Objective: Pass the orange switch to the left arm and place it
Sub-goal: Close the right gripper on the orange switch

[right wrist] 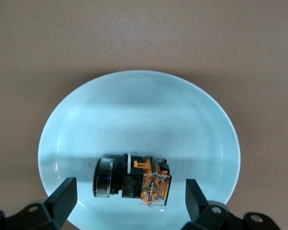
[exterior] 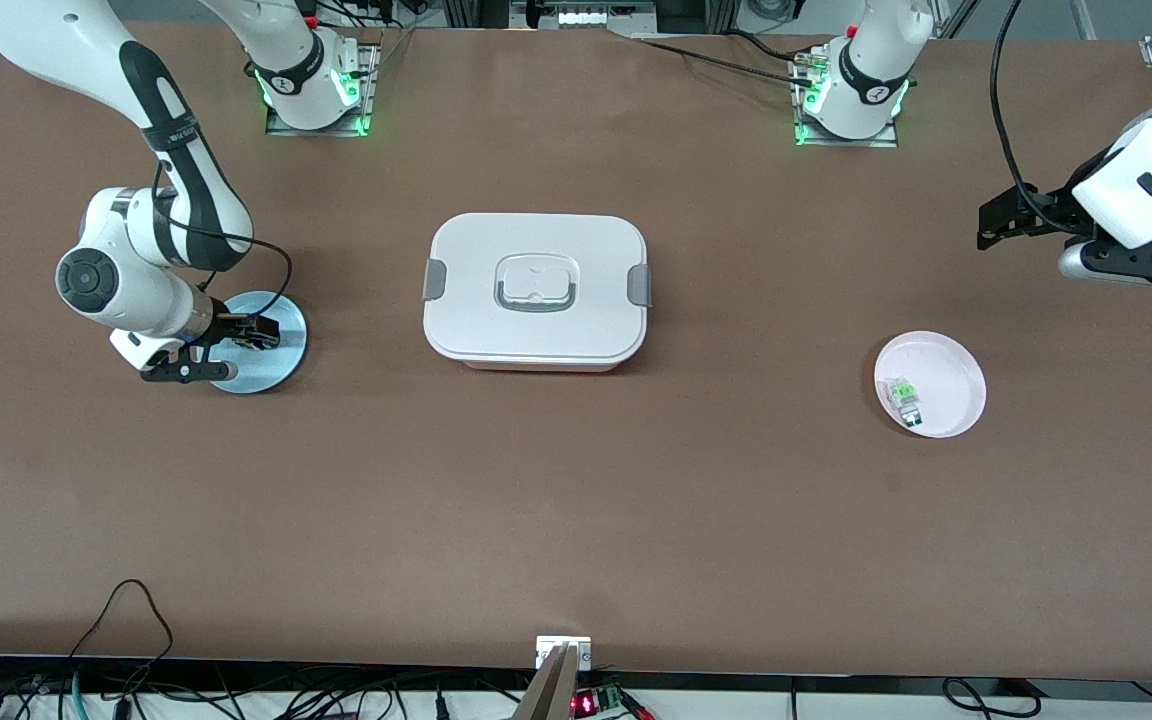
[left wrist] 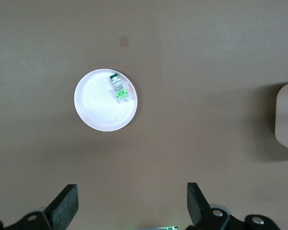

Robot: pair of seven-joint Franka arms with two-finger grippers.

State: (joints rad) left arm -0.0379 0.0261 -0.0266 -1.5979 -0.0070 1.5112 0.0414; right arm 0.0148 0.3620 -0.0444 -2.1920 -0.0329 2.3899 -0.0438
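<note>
Table (exterior: 576, 520): plain matte brown. Box (exterior: 534, 290): white, grey side clips, grey-edged handle. Plate (right wrist: 134, 110): pale blue, glossy. Orange switch (right wrist: 132, 178): black body, orange part, black round end. Second plate (exterior: 946, 365): pinkish white. Small switch (exterior: 904, 394): clear, green part.

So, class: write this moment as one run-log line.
right pincer: open, over small black-and-orange switch on pale blue round plate | left pincer: open, waiting | large white lidded plastic box: between plates
</note>
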